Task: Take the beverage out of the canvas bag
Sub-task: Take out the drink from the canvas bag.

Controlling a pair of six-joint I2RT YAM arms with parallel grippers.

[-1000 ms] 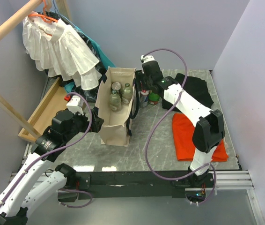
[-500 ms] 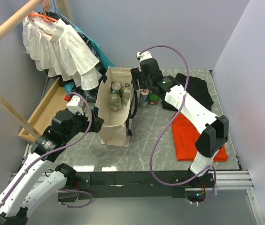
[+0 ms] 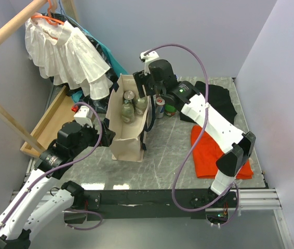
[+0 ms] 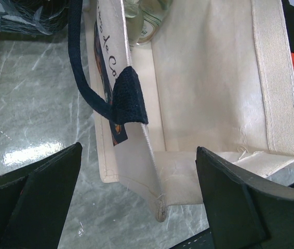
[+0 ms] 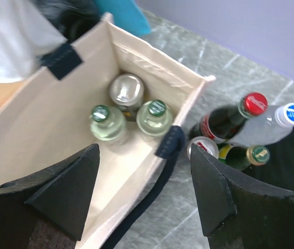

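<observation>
Canvas bag [image 3: 129, 148]: stood upright on the counter [image 3: 131, 174], mouth open.
Contents, at the far end: two green-capped glass bottles [image 5: 107, 123], one silver-topped can [image 5: 127, 91].
Right gripper [image 5: 144, 150]: held above the bag's mouth, jaws spread, nothing pinched.
Left gripper [image 4: 139, 150]: jaws spread astride the bag's near wall, by a navy handle [image 4: 79, 67].
A red-capped cola bottle [image 5: 229, 118] is stood just outside the bag.
</observation>
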